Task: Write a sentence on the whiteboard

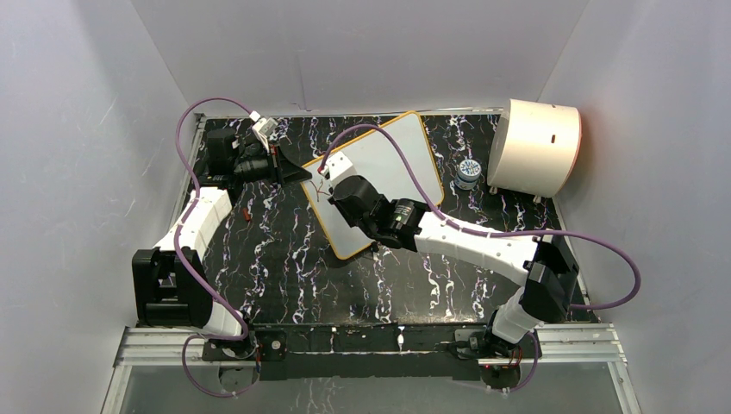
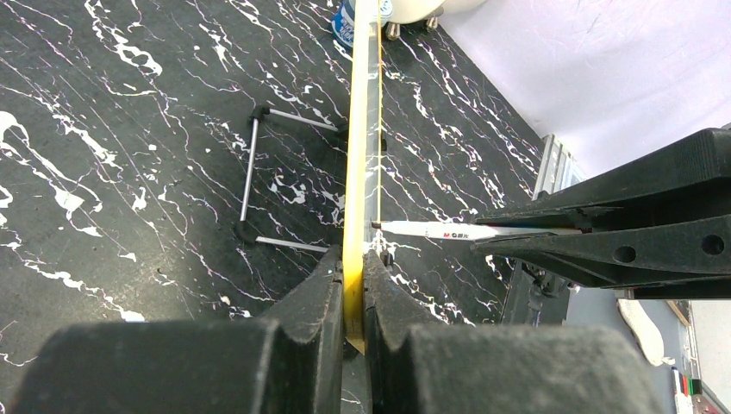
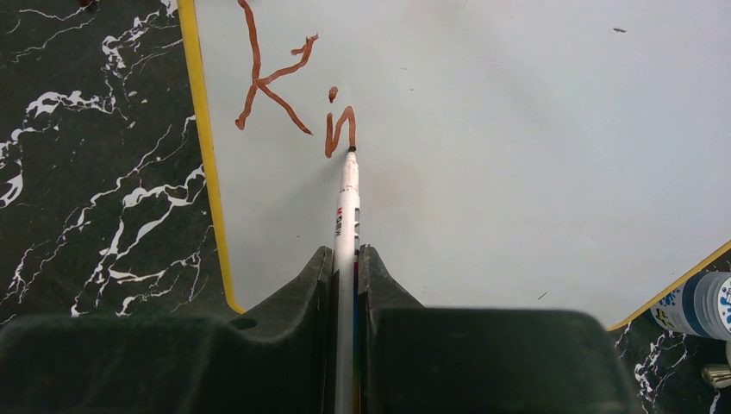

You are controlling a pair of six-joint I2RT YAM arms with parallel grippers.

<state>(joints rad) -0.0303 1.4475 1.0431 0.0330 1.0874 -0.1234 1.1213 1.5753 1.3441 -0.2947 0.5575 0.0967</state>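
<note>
Marbled mat [image 1: 284,259] under whiteboard [image 3: 517,172] pinched by left gripper [image 2: 353,259]; red lettering [image 3: 257,83] reads "Kin"; right gripper [image 3: 345,254] clenches marker [image 3: 347,207].

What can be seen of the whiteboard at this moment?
The whiteboard is a flat white rectangle with rounded corners and a thin orange-yellow rim, set diagonally over the black marbled mat. The left hand is shut on its rim near one corner. A marker held in the right hand touches its face at the end of red-brown lettering, "Kin"; the rest is bare but for tiny specks. Flat or propped, I cannot tell.
</note>
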